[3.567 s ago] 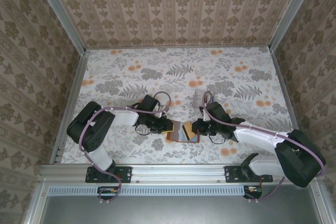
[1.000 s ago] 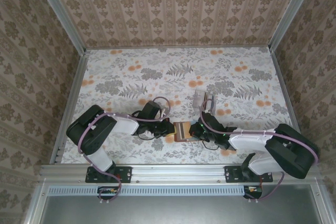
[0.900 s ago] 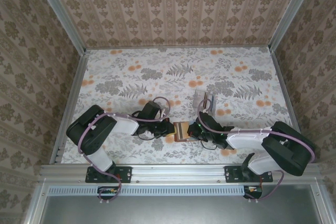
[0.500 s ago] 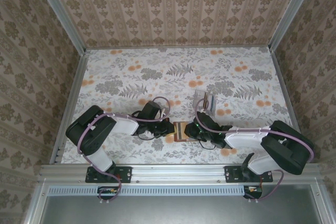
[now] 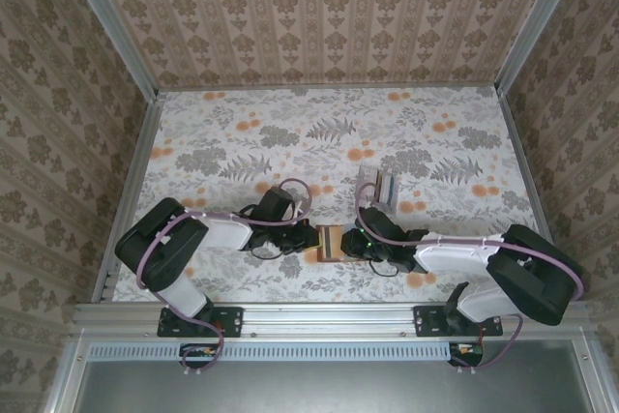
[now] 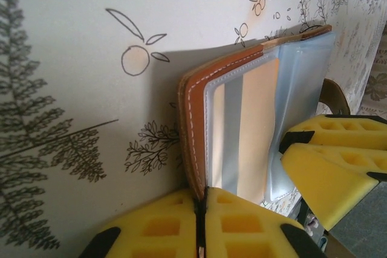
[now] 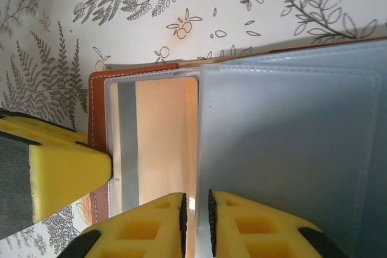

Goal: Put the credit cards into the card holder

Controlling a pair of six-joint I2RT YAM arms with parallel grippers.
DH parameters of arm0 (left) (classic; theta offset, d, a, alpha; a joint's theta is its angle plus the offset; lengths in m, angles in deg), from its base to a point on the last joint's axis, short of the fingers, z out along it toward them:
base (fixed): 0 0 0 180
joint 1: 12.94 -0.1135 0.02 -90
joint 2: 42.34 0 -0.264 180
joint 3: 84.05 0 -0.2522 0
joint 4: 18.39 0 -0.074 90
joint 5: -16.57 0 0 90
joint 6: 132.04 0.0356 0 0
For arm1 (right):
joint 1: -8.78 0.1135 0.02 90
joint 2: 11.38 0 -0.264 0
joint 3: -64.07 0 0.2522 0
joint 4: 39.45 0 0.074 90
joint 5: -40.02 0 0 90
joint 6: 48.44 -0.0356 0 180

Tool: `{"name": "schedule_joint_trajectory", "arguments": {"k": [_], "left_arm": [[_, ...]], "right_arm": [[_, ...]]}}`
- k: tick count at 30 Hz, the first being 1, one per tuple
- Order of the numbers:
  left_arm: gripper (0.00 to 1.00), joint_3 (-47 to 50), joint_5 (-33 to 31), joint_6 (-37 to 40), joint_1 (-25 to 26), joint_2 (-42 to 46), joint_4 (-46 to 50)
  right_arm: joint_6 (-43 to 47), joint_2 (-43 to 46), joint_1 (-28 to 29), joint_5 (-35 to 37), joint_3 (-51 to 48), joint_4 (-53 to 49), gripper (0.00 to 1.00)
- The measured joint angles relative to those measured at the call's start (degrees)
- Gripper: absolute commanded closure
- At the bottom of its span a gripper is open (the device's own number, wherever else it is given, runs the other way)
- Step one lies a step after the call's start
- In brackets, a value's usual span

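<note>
The floral-printed surface (image 5: 329,132) carries both arms, which reach inward from either side and meet near its front edge. Between them sits the card holder (image 5: 330,241), partly folded, its reddish-brown leather cover (image 6: 192,119) with pale stitching on the outside and clear plastic pockets on the inside. Beyond the right arm, well apart from the holder, stands a small pale box (image 5: 377,186); what it contains is too small to tell. The left gripper (image 6: 199,200) has its yellow pads pressed together on the edge of the leather cover. The right gripper (image 7: 195,200) is closing on the edge of a clear pocket leaf (image 7: 284,149), its pads still a little apart. Inside the pocket next to the cover lies one credit card (image 7: 160,143), tan with a grey stripe along one long side, seated fully within the sleeve.
</note>
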Motion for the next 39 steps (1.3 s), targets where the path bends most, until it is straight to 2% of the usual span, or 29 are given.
{"name": "schedule_joint_trajectory", "arguments": {"k": [5, 15, 21, 27, 32, 39], "left_arm": [[0.71, 1.1, 1.1, -0.5, -0.2, 0.2, -3.3], [0.68, 4.2, 0.9, -0.3, -2.3, 5.6, -3.6], [0.71, 3.8, 0.6, -0.5, -2.2, 4.4, -4.2], [0.71, 2.6, 0.5, -0.7, -1.9, 3.0, -4.5], [0.77, 2.4, 0.3, -0.6, -1.9, 2.9, -4.1], [0.83, 2.4, -0.3, -0.5, -1.9, 2.5, -3.8]], "right_arm": [[1.2, -2.3, 0.0, -1.0, 1.8, 0.1, 0.81], [3.8, -5.0, 0.0, -2.8, 3.7, 0.4, 0.81], [5.4, -7.6, 0.0, -5.7, 4.9, 3.2, 0.8], [5.8, -6.9, 0.0, -6.2, 4.8, 4.0, 0.74], [6.6, -1.0, 0.0, -4.8, 3.3, 1.6, 0.62], [6.3, 6.8, 0.0, -1.6, 2.7, -6.4, 0.53]]}}
